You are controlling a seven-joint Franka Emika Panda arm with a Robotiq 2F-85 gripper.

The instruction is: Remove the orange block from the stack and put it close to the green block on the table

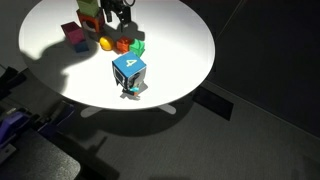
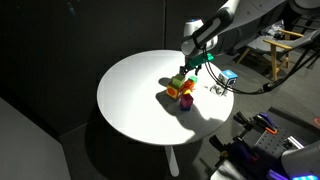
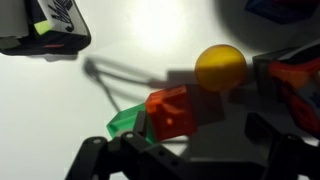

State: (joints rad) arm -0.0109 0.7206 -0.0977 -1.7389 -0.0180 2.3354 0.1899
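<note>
The orange block (image 3: 170,108) sits on the white table (image 1: 180,50), touching the bright green block (image 3: 128,122) at one side. Both also show in an exterior view, the orange block (image 1: 122,45) beside the green block (image 1: 137,46). My gripper (image 3: 195,150) hangs just above them, open, its fingers spread wide on either side of the orange block and not gripping it. In both exterior views the gripper (image 1: 122,20) (image 2: 193,62) is over the cluster of blocks. The stack with the magenta block (image 1: 74,35) stands apart at the table's side.
A yellow ball (image 3: 220,65) lies just beyond the orange block. A big blue numbered cube (image 1: 128,72) stands towards the table's front. A pile topped by a yellow-green block (image 1: 88,10) stands at the back. A black object (image 3: 45,25) lies at the wrist view's top left.
</note>
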